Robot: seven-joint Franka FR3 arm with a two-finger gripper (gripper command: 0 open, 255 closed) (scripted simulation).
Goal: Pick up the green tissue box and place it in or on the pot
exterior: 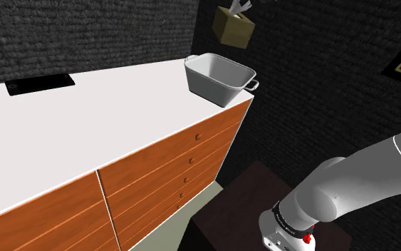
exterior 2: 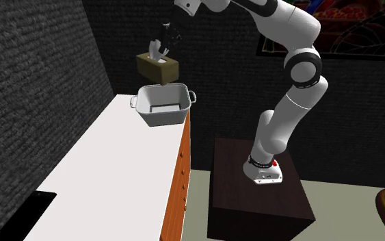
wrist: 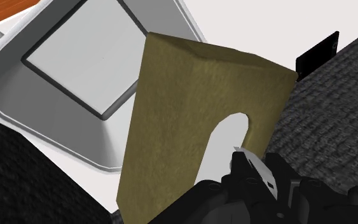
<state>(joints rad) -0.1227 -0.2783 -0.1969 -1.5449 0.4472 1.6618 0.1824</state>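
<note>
A long white desk (exterior: pixel 85 121) is running along a dark textured wall, with orange wooden drawer fronts (exterior: pixel 177 171) showing below its edge. The white arm (exterior 2: pixel 300 68) is rising from a dark box-like stand (exterior 2: pixel 252 198) beside the desk's end and is arching high over toward the wall.

A pale grey, squarish pot (exterior: pixel 220 78) with small loop handles is sitting at the corner of the desk nearest the stand; its inside is showing nothing but its flat bottom in the wrist view.

The tissue box (exterior: pixel 233 28), drawn olive-tan rather than bright green, is hanging tilted in the air, above the pot and clear of it. In the second exterior view it is floating over the pot's far rim, close to the wall. In the wrist view it is lying in front of the pot's rim, with the pot's opening showing beside it.

The black claw (exterior 2: pixel 162 42) is clamping the box from above, at the oval slot where white tissue is sticking up.

A flat black panel (exterior: pixel 40 83) is lying on the desk, well away from the pot.
</note>
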